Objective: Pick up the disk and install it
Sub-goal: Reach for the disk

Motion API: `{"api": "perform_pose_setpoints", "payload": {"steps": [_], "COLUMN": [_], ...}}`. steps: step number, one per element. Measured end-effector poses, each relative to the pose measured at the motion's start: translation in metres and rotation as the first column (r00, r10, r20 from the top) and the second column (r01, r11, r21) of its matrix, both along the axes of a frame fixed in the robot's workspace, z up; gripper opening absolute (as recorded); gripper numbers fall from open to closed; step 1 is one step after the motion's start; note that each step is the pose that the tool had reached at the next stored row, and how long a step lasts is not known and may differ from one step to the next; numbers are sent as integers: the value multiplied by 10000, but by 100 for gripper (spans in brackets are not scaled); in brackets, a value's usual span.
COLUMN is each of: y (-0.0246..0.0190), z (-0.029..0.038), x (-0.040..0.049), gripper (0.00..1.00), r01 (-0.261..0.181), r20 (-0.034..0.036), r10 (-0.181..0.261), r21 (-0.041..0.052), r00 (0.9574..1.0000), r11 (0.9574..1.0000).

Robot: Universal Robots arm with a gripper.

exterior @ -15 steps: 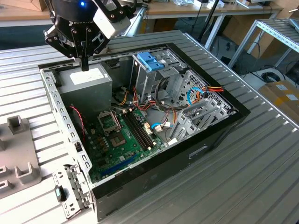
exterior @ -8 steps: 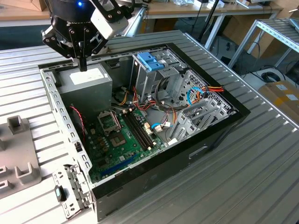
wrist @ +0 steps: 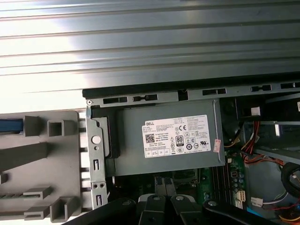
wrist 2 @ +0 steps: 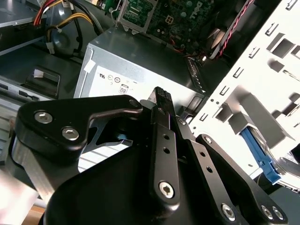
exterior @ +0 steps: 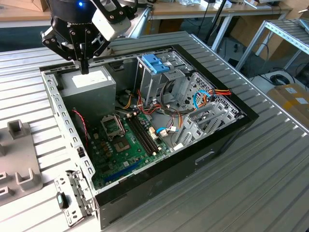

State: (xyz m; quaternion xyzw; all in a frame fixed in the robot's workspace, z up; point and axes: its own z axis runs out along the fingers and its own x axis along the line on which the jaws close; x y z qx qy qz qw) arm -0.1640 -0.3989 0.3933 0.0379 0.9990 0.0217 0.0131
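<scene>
My gripper (exterior: 84,66) hangs over the back corner of the open computer case (exterior: 227,140). It sits just above a large grey box with a white label (wrist: 176,136). The fingers (wrist 2: 161,96) are shut together with nothing between them; they also appear in the first wrist view (wrist: 164,184). The disk lies outside the case on a grey fixture (wrist: 42,154), apart from the gripper. Only its light-blue frame edge (wrist 2: 259,153) and a bit of silver metal show in the second wrist view. A blue strip of it (wrist: 9,125) shows in the first wrist view.
Inside the case are a green motherboard (exterior: 125,145), loose coloured cables (exterior: 207,96) and a metal drive cage topped by a blue plastic bracket (exterior: 155,63). The perforated case rail (exterior: 63,121) stands between the gripper and the fixture (exterior: 19,164). The case rests on a ribbed metal table (exterior: 251,193).
</scene>
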Motion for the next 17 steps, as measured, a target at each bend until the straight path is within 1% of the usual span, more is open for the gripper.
{"api": "perform_pose_setpoints", "payload": {"steps": [17], "y": [0], "z": [0], "x": [-68], "gripper": [10], "r01": [0], "r20": [0], "r10": [0], "r21": [0], "r00": [10000], "r11": [10000]}}
